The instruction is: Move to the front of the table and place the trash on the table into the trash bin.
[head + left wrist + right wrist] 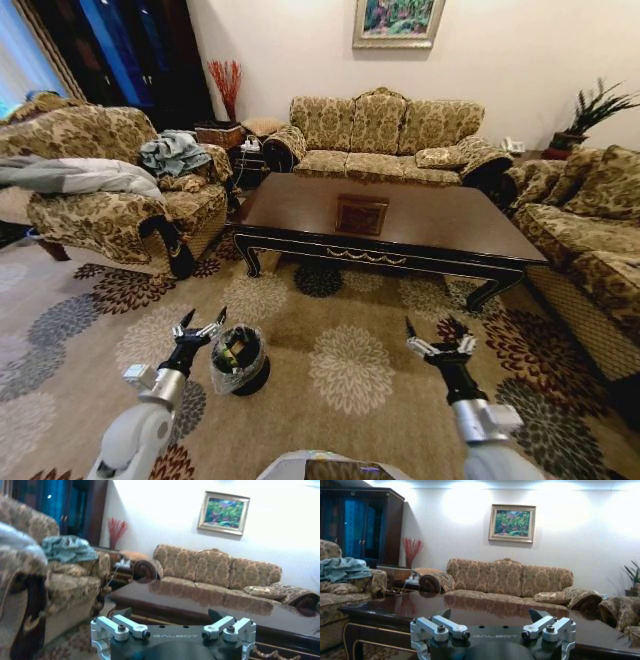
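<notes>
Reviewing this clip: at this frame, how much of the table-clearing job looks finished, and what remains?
It looks essentially finished. The table top shows no trash, and the trash bin on the carpet near the left tool holds items in its liner. In hand: nothing; the left tool and right tool are both open and empty, held low in front of the table. Nothing obvious remains to pick up.

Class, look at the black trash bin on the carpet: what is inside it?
Inside the trash bin, a crinkled plastic liner and some green-yellow and dark items show; the liner covers the rest, so the items cannot be counted.
</notes>
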Controlling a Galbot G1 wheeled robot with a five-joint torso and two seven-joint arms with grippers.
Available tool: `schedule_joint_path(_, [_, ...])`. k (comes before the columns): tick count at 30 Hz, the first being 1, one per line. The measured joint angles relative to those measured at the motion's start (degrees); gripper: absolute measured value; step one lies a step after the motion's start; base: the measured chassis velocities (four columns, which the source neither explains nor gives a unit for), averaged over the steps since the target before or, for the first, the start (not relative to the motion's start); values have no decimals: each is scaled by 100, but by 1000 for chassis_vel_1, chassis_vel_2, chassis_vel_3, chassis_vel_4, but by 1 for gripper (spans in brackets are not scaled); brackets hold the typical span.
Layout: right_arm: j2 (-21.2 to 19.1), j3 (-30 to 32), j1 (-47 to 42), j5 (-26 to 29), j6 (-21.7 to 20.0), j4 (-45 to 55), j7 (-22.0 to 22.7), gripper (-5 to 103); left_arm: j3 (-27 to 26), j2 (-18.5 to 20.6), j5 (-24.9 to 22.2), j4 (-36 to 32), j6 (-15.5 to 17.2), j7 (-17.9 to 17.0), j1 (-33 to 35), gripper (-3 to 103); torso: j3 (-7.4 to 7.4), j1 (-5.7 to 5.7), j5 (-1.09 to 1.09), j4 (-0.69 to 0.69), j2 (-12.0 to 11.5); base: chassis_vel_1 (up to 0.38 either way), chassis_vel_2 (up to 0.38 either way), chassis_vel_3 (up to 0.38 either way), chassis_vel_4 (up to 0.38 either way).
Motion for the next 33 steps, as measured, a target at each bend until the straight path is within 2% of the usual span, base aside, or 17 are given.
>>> schedule_joint_path(1, [0, 0, 0, 0, 0, 0, 0, 100, 0, 0, 0, 0, 0, 0, 0, 100, 0, 0, 0, 0, 0, 0, 0, 0, 0])
schedule_joint_path(5, [-26, 28, 63, 163, -83, -15, 16, 100, 234, -284, 496, -229, 149, 30, -97, 100, 2, 2, 3, 0, 1, 0, 0, 0, 0])
schedule_joint_path(9, [-103, -26, 99, 217, -218, 8, 80, 100, 319, -439, 686, -252, 138, 80, -94, 100, 2, 3, 2, 0, 1, 0, 0, 0, 0])
schedule_joint_path(19, [-161, -82, 198, 250, -332, -17, 123, 100, 260, -562, 720, -136, -29, 139, -45, 100, 3, 3, 2, 0, 4, -6, -4, -6, -5])
schedule_joint_path(26, [10, -157, 228, 219, -337, -77, 125, 100, 209, -560, 640, -38, -223, 267, -4, 100, 4, 4, 1, -1, 5, -38, -48, -51, -56])
schedule_joint_path(33, [112, -61, 185, 216, -266, -205, 51, 100, 146, -542, 622, -96, -205, 322, -4, 100, 4, 4, 1, 0, 6, 0, 0, 0, 0])
